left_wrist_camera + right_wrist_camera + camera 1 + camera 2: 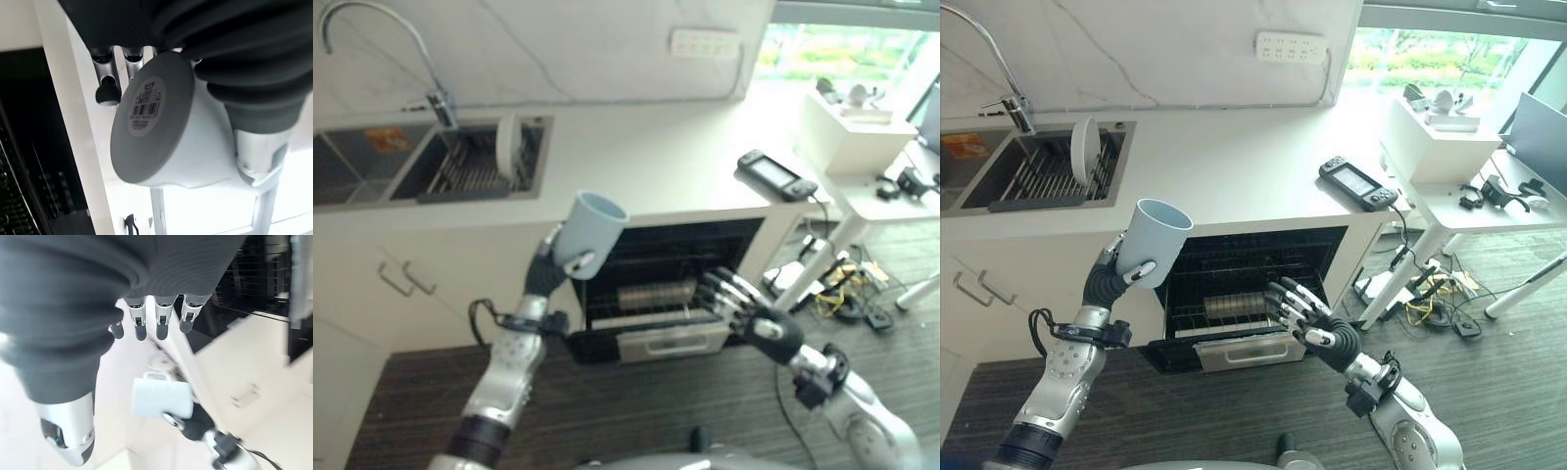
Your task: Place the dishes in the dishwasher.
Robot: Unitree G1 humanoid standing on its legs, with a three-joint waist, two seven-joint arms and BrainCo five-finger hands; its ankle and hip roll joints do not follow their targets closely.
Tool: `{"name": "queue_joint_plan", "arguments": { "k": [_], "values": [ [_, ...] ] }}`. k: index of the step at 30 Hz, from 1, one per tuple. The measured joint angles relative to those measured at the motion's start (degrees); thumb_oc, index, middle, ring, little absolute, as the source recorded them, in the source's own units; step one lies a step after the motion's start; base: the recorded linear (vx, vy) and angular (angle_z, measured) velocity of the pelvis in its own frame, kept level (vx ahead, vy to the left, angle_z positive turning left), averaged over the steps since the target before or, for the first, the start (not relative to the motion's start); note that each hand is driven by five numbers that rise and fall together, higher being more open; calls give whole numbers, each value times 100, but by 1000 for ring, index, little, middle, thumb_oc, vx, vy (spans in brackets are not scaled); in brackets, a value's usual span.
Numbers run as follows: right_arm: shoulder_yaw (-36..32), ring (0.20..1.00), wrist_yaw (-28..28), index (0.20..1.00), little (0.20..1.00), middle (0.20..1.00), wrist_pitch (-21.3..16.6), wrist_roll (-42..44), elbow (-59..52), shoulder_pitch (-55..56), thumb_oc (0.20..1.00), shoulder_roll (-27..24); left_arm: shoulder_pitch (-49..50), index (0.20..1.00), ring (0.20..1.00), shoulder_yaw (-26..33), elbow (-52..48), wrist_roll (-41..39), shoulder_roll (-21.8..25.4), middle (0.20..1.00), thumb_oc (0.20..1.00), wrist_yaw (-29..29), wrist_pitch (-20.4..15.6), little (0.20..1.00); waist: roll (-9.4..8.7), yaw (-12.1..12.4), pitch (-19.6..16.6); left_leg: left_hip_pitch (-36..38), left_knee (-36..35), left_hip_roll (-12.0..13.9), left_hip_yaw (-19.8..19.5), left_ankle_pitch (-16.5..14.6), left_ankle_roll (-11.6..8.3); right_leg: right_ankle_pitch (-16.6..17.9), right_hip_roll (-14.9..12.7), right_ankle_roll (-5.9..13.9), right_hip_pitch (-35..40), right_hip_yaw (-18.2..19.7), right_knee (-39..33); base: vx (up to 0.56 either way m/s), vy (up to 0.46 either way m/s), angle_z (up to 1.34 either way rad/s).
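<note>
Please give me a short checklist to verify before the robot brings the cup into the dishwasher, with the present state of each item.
1. Cup held firmly: ok. The left hand is curled round the pale blue cup, thumb against its side.
2. Dishwasher open: ok. The dishwasher is open, with its rack visible inside.
3. Free space in the rack: cannot tell. Some stacked items sit in the rack; free slots are hard to judge.
4. Right hand out of the path: not ok. The right hand, fingers spread, hangs in front of the opening.
5. Cup orientation: not ok, probably. Its mouth points up and tilted; it likely needs turning.
6. Other dishes waiting: a white plate stands in the sink.
</note>
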Motion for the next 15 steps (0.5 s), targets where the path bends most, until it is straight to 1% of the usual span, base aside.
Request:
{"name": "queue_joint_plan", "arguments": {
  "k": [1, 2, 3, 4, 6, 7, 8, 9, 10, 11, 13, 14, 15],
  "values": [
    [44, 1000, -127, 1000, 1000, 1000, -117, 7, -21, -59, 1000, 57, 46, 200, 200, -42, -180, -104, -95, 200, 200, -91, -30, 200, 47, 7, -24, 1, 0, -16, 6, -2, 4, 41, -13, -45, 3, 3, 1, 57, 7, -5],
    [99, 1000, -214, 1000, 1000, 1000, -169, 7, -13, -124, 1000, 42, 42, 200, 200, -40, -220, -125, -119, 200, 200, -103, -44, 200, 64, 8, -35, 1, 0, -20, 5, -4, 7, 42, -16, -43, 5, 3, 1, 46, 5, 1],
    [261, 1000, -542, 1000, 1000, 1000, -425, 26, -22, -269, 1000, 35, 36, 200, 200, -42, -290, -151, -120, 200, 200, -108, -145, 200, 95, 11, -54, -1, 0, -23, -3, -6, 10, 45, -22, -39, 9, 2, 1, 21, 4, 4],
    [283, 1000, -727, 1000, 1000, 1000, -579, 49, -21, -342, 1000, 24, 31, 200, 200, -41, -294, -151, -119, 200, 200, -98, -237, 200, 120, 38, -70, -6, 0, -30, -21, -6, 10, 47, -32, -34, 14, -4, 1, 20, 5, 6],
    [430, 1000, -1196, 1000, 1000, 1000, -921, 244, -22, -667, 1000, 44, 27, 200, 200, -139, -333, -149, -119, 200, 200, 46, -376, 200, 156, 69, -91, -15, -1, -50, -54, -19, 35, 28, -58, 17, 17, -15, 0, 11, 5, 5],
    [498, 1000, -1360, 1000, 1000, 1000, -1043, 316, -21, -821, 1000, 168, 3, 200, 200, -283, -348, -104, -129, 200, 200, 194, -488, 200, 160, 109, -94, -17, -2, -53, -68, -20, 37, 23, -61, 32, 22, -20, 0, 5, 3, 6],
    [691, 1000, -1627, 1000, 1000, 1000, -1146, 342, -79, -1060, 1000, 269, -6, 200, 200, -457, -424, 48, -159, 200, 200, 457, -614, 200, 160, 155, -94, -28, -2, -53, -91, -22, 45, 28, -63, 34, 24, -39, -1, 3, 0, 7],
    [833, 1000, -1760, 1000, 1000, 1000, -1160, 343, -155, -1224, 1000, 248, -11, 200, 200, -512, -515, 234, -160, 200, 200, 649, -634, 200, 159, 192, -94, -31, -2, -53, -106, -24, 51, 33, -63, 30, 30, -50, -1, 0, -2, 7],
    [1013, 1000, -1939, 1000, 1000, 1000, -1171, 343, -279, -1456, 1000, 108, -55, 200, 200, -534, -611, 594, -151, 200, 200, 964, -694, 200, 158, 270, -96, -27, -2, -53, -117, -22, 52, 37, -63, 26, 40, -57, -1, 0, -9, 5],
    [1092, 1000, -2042, 1000, 1000, 1000, -1181, 344, -293, -1572, 1000, -21, -90, 200, 200, -534, -633, 806, -118, 200, 200, 1220, -742, 200, 147, 294, -103, -23, -1, -52, -123, -22, 52, 38, -62, 24, 49, -64, 0, -3, -14, 8],
    [1128, 1000, -2313, 1000, 1000, 1000, -1179, 470, -292, -1622, 1000, -234, -178, 200, 200, -541, -620, 1246, -8, 200, 200, 1821, -744, 200, 126, 395, -116, -24, -1, -52, -187, -20, 50, 50, -68, -4, 90, -136, 0, -7, -19, 15],
    [1168, 1000, -2443, 1000, 1000, 1000, -1176, 572, -291, -1622, 1000, -305, -236, 200, 200, -614, -613, 1414, 53, 200, 200, 2124, -746, 200, 101, 435, -132, -34, -1, -51, -222, -19, 50, 50, -69, -13, 101, -164, 0, -4, -12, 16],
    [1254, 1000, -2617, 1000, 1000, 1000, -1177, 647, -291, -1649, 1000, -298, -284, 200, 200, -735, -504, 1748, 91, 200, 200, 2491, -751, 200, 73, 459, -150, -39, -1, -49, -248, -14, 41, 48, -68, -15, 109, -184, 1, -6, -2, 10]
  ]
}}
